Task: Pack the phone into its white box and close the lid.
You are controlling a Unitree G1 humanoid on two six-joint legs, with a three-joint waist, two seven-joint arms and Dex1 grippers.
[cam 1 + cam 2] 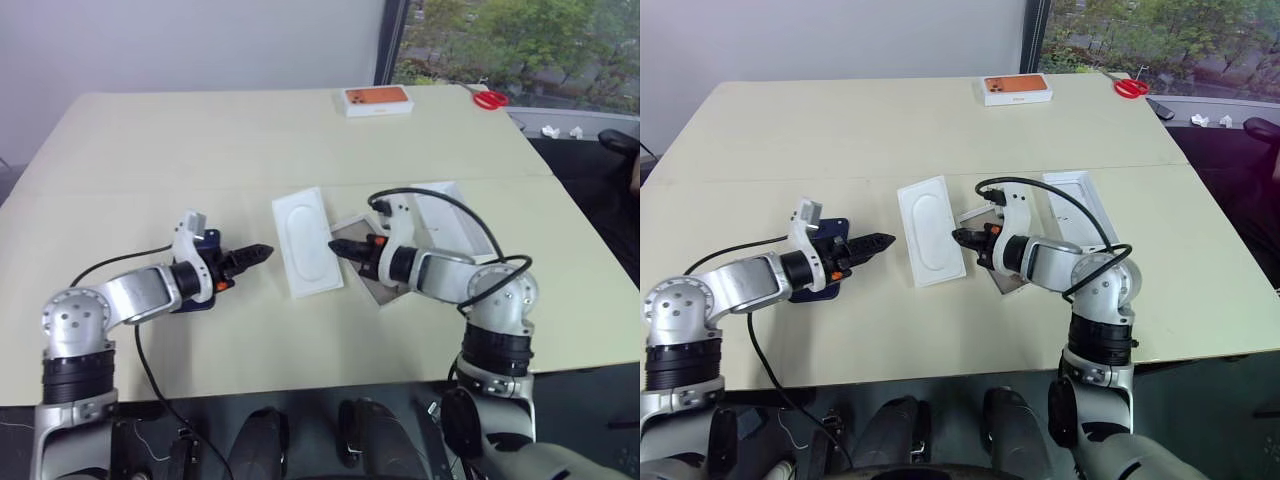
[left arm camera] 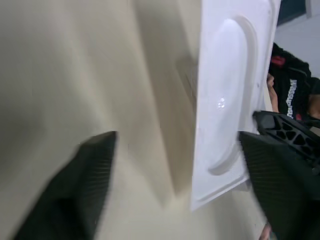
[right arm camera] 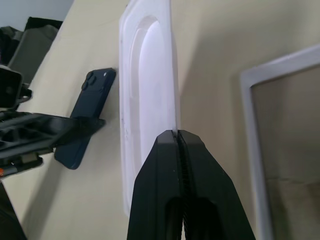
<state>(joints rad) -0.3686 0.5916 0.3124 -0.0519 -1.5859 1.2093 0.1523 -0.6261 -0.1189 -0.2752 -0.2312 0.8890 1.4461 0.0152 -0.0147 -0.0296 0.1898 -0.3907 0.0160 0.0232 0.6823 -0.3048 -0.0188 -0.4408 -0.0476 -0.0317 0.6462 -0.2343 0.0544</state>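
Sitting lower left under the left gripper, whose fingers are spread wide: the phone, flat on the table. Slim, glossy, slippery; likely grip its long edges. White insert is held up mid-frame, white box right of it beneath the right gripper, pinched closed on the insert's edge. Plenty of room upper frame.

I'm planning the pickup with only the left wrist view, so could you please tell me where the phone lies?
Observer: The phone lies flat on the table, camera side up, beneath the left arm's wrist.
Operator: Thanks, and the white box?
Observer: The white box sits open under the right forearm, right of the insert.
Operator: And the lid?
Observer: The lid lies inside up, beyond the box.
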